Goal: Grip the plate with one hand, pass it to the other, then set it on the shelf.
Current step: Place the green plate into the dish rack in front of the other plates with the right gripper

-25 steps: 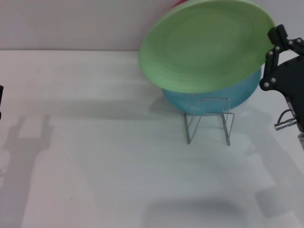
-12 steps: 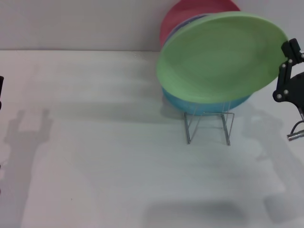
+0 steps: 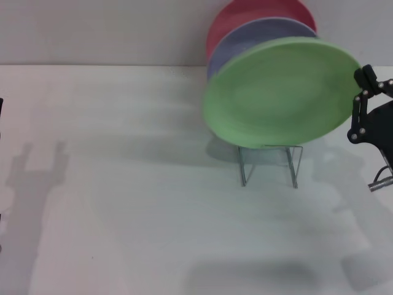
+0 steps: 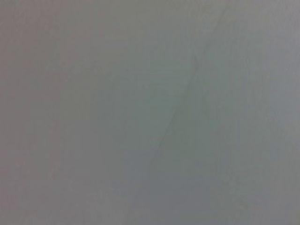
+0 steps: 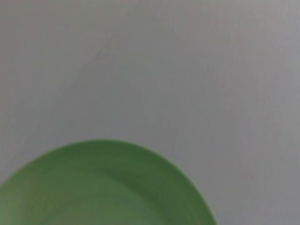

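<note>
Plate, light green and tilted, hangs above the front of the wire shelf, gripped at its far right rim by my right gripper, fingers clamped on the edge. Behind it stand a lavender plate and a red plate on the white table. My left arm is barely visible at the left edge; its gripper is out of sight
</note>
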Tool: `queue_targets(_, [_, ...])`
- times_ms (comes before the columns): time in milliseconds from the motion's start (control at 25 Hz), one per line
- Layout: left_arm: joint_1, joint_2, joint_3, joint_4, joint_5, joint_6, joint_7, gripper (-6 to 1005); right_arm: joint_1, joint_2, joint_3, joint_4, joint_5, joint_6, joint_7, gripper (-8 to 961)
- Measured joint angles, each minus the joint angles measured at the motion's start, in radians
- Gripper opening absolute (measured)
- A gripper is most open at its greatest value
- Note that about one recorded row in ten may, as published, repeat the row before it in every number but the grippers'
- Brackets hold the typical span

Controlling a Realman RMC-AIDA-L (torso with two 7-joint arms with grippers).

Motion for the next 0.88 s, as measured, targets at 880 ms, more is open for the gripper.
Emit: queue_targets(880, [0.000, 0.002, 0.001, -0.001, 0.001, 0.036, -0.024, 718, -0.039, 0.004, -0.013, -0.005, -0.002, 0.107, -0.001, 12])
